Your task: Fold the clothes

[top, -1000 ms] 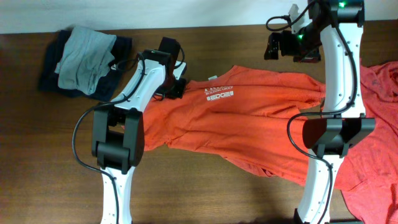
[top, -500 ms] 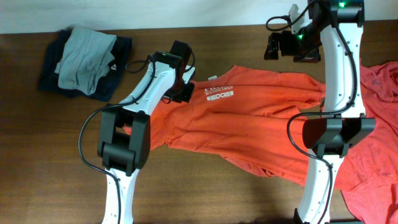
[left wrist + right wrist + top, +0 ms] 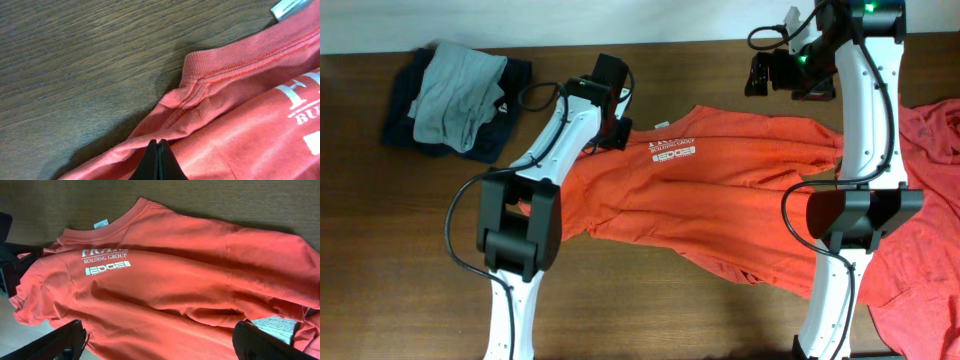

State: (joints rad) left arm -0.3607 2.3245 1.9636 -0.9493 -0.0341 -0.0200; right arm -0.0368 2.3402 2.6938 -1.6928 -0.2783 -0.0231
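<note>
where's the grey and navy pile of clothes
Overhead view: the pile lies at the wooden table's far left, left of the left fingers and orange-red T-shirt.

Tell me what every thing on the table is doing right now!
Orange T-shirt: spread out, wrinkled, unfolded.
Second orange shirt: lying loose, unfolded.
Dark and grey clothes: heaped in a pile.
Left end effector: shut, tips at the T-shirt's shoulder.
Right end effector: open, empty.
</note>
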